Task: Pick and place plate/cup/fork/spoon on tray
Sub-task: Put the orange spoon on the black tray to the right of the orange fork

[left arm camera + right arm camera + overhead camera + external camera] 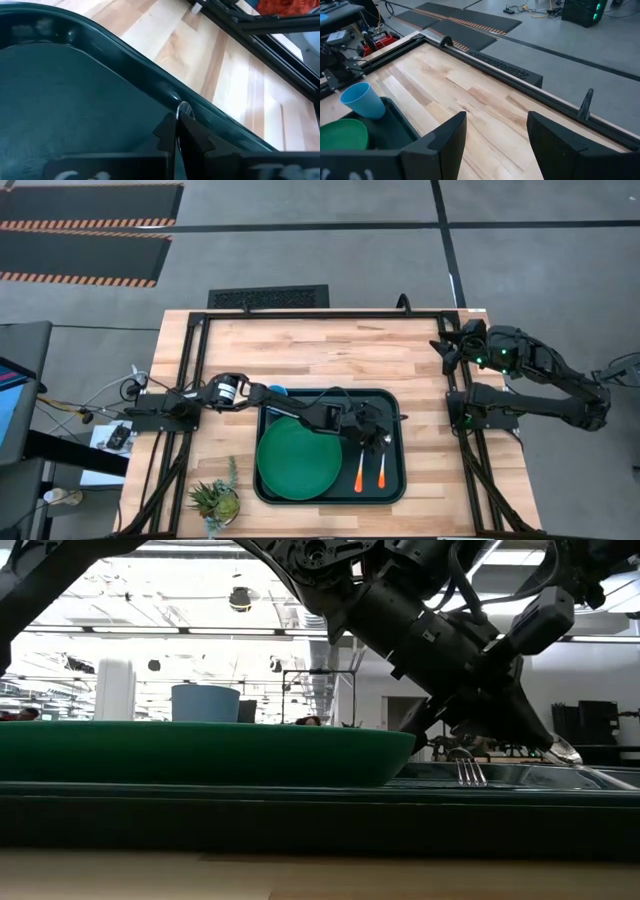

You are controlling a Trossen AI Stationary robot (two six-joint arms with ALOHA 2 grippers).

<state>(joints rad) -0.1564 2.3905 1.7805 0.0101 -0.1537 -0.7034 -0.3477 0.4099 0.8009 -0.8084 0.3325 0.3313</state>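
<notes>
The dark-green tray lies mid-table. The green plate lies flat in its left half. The light-blue cup stands upright at the tray's far left corner. The fork and the spoon lie side by side in the tray's right part, orange handles toward the near edge. The fork's tines show above the tray rim. My left gripper is low over the tray's right part, shut on the spoon. My right gripper is open and empty, raised at the table's far right. My left gripper pinches the spoon's silver bowl edge-on between its two fingertips. The fingers slant down from the table's left side. The bowl sits a little above the tray rim, and the orange handle reaches toward the near edge over the tray floor.
A small potted plant stands at the near left corner. Black frame rails run along the table's far edge and sides. Bare wood lies between the tray and the right rail, and across the far half of the table.
</notes>
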